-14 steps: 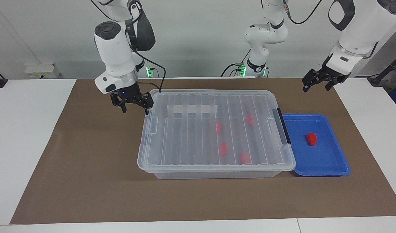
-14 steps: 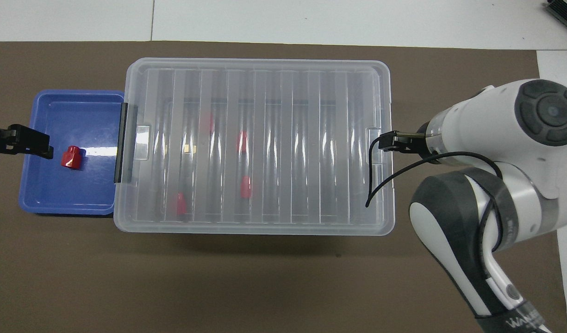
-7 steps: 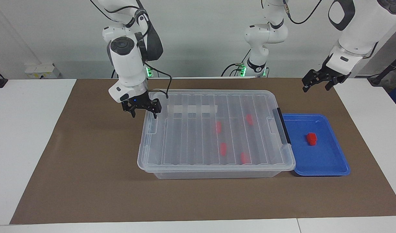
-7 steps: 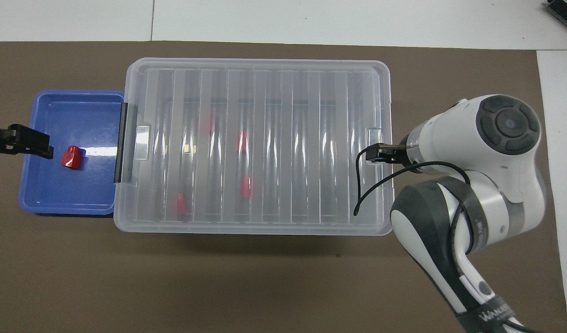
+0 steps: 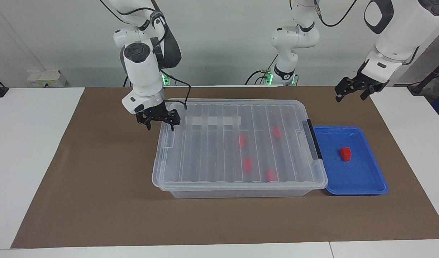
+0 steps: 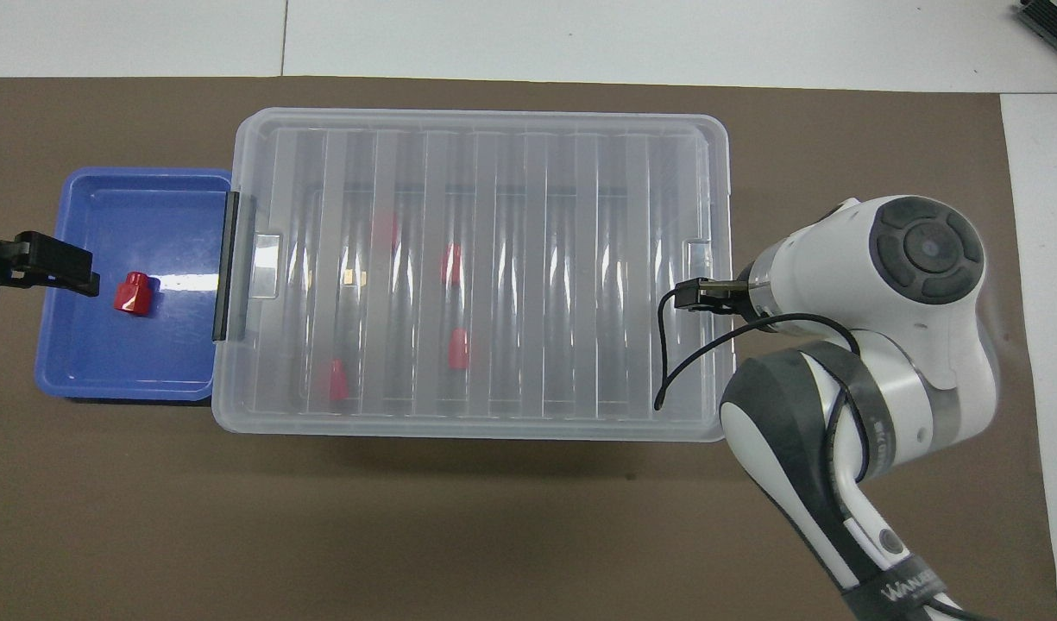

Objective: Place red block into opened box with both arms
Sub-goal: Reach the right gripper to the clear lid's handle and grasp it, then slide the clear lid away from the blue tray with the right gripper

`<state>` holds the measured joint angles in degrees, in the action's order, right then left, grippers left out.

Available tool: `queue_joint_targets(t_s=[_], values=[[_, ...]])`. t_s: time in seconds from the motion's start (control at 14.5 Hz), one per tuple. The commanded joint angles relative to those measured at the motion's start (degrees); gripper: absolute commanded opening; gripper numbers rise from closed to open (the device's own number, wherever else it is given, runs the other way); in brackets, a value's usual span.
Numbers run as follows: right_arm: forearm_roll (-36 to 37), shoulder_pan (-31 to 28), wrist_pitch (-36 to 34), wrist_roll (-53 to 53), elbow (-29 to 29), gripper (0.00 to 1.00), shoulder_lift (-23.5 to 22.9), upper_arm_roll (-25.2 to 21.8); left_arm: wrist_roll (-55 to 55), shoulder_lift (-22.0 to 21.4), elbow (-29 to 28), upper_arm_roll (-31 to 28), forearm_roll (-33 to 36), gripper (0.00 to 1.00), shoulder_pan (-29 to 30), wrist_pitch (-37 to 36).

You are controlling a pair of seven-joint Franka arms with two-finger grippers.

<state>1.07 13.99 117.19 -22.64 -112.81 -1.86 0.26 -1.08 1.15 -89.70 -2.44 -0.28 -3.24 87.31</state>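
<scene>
One red block [image 5: 345, 153] [image 6: 134, 292] lies in a shallow blue tray [image 5: 378, 181] [image 6: 62, 371]. The tray stands against the black-handled end of the clear box [image 5: 237, 191] [image 6: 476, 427]. The ribbed lid [image 5: 208, 150] lies on the box, and several more red blocks show through it. My right gripper [image 5: 160, 126] hangs open just above the lid's edge at the right arm's end of the box. In the overhead view the wrist hides most of it. My left gripper [image 5: 350, 96] [image 6: 36, 266] waits open in the air over the tray's edge at the left arm's end.
A brown mat [image 5: 97, 200] covers the table under the box and the tray. A black cable [image 6: 666, 362] loops from my right wrist over the lid's corner. A third white arm [image 5: 294, 39] stands at the robots' edge of the table.
My right arm has lowered its open gripper toward the lid's end edge. The left arm, block and tray have not moved.
</scene>
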Motion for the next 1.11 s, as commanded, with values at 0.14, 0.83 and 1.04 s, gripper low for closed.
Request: queue_joint_targets(t_s=[0.14, 0.83, 1.04], values=[[-0.98, -3.08, -0.20, 3.98, -2.59, 1.00, 1.51, 0.26, -0.33, -1.85, -2.32, 0.15, -0.07, 1.00, 0.43, 1.37], [-0.98, -18.28, -4.52, 31.40, -2.68, 1.00, 1.69, 0.18, -0.33, -1.85, -2.32, 0.15, -0.07, 1.00, 0.43, 1.37], [-0.98, -20.05, -3.37, 35.11, -2.60, 1.00, 1.16, 0.18, -0.33, -1.85, -2.32, 0.15, -0.07, 1.00, 0.43, 1.37]])
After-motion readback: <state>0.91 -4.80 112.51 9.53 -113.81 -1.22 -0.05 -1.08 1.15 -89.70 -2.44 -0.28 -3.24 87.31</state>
